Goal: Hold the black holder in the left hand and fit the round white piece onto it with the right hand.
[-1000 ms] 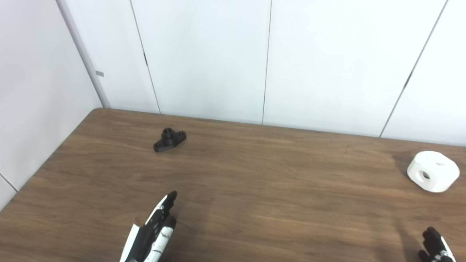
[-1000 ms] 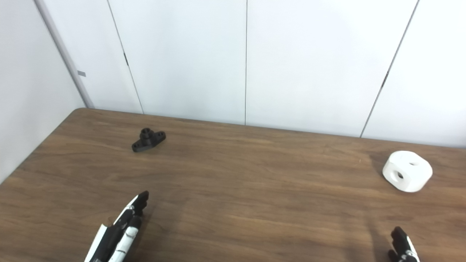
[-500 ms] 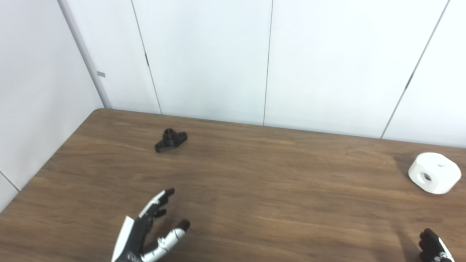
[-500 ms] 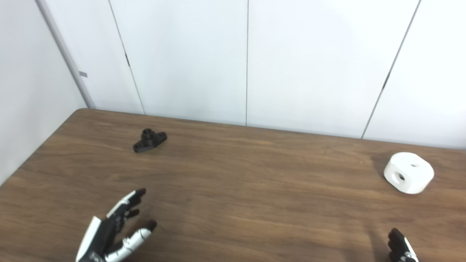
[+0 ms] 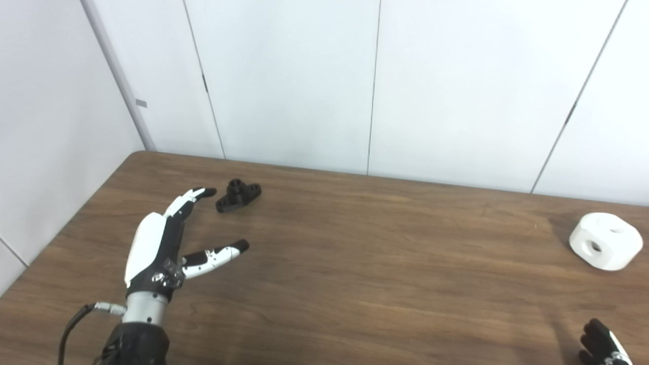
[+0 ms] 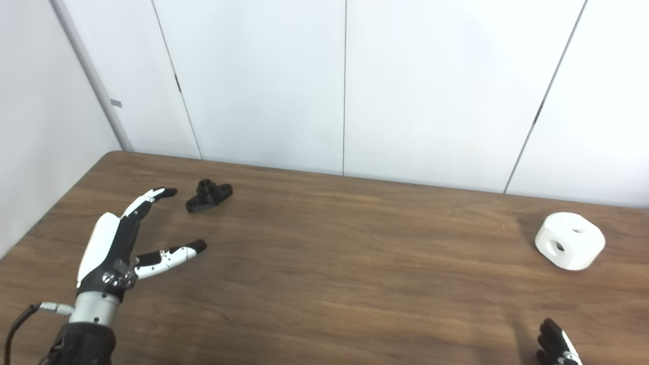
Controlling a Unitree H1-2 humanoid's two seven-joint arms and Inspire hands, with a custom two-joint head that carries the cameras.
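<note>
The small black holder (image 5: 238,195) lies on the brown table (image 5: 355,253) at the far left. The round white piece (image 5: 604,240) with holes lies at the far right. My left hand (image 5: 167,238) is open, fingers and thumb spread, its fingertips (image 5: 207,192) just left of the holder and apart from it. My right hand (image 5: 603,347) shows only as black fingertips at the bottom right edge, well short of the white piece; I cannot see whether it is open or shut.
White wall panels (image 5: 375,86) stand right behind the table's far edge. The table's left edge runs diagonally near my left arm. A cable (image 5: 71,324) hangs by the left wrist.
My left hand has risen into view and moved forward and up the table, fingers spreading, until its fingertips are beside the black holder. The right hand has barely moved.
</note>
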